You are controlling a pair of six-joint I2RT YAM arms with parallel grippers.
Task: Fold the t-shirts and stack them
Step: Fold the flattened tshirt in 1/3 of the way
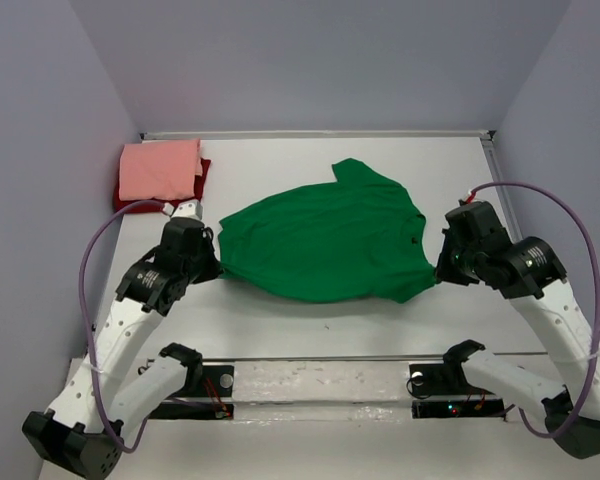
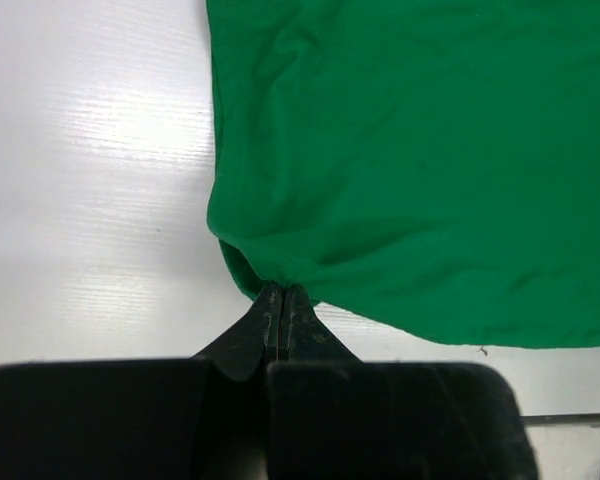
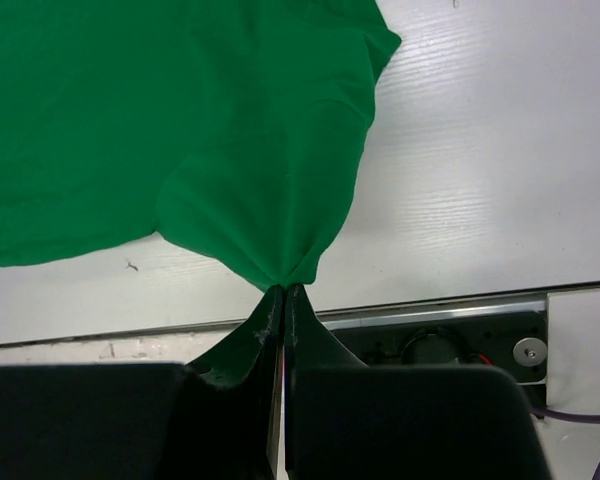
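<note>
- The green t-shirt (image 1: 325, 245) lies spread out in the middle of the white table (image 1: 310, 330).
- One sleeve (image 1: 352, 172) sticks out toward 12 o'clock. The neck side is at 3 o'clock.
- The cloth is mostly flat, with soft wrinkles near the two corners I hold.
- My left gripper (image 1: 218, 265) is at the shirt's 8 o'clock corner. Its fingers (image 2: 270, 310) are pinched tight together, with a little bunch of green cloth caught between the tips.
- My right gripper (image 1: 440, 272) is at the shirt's 4 o'clock corner. Its fingers (image 3: 268, 312) are pinched tight too, and the green cloth gathers into a point right at the tips.
- In both wrist views the cloth fans out from my tips and away from me, over the white table.
- I cannot tell if the edge between my two grippers is touching the table or lifted a bit.
- At 10 o'clock from the green shirt, near the far left corner of the table, is a small pile.
- The pink t-shirt (image 1: 160, 170) is folded and sits on top of that pile.
- The dark red t-shirt (image 1: 130, 205) is under it. Only its edges peek out at 3 and 6 o'clock.
- The pile is near the green shirt but does not touch it.
- A purple cable (image 1: 90, 270) loops beside my left arm, and another (image 1: 580, 230) loops over my right arm.
</note>
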